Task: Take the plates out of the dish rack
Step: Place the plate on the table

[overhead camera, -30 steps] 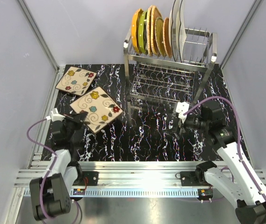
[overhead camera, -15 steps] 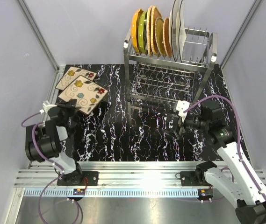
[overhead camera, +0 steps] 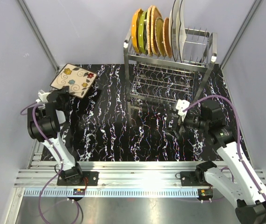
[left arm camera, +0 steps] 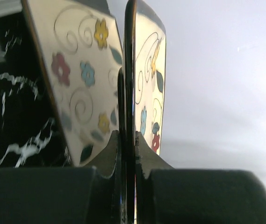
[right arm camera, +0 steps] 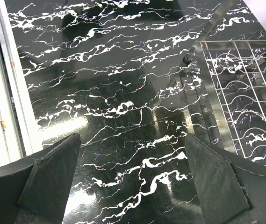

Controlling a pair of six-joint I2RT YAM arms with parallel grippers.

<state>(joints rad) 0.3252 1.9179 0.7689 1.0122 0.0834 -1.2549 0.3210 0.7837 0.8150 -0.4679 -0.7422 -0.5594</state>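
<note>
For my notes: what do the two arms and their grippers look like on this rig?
The left arm and right arm have white links and black joints; a purple cable loops to each wrist. The left gripper and right gripper have matte black wedge-shaped fingers.

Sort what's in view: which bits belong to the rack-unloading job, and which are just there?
Job:
- dish rack
- plates standing in its top tier
- floral plate, pinched in the left fingers
- second floral plate next to it
- right fingers, open and empty

Just there:
- black marbled table
- metal rail at the near edge
- purple cables
</note>
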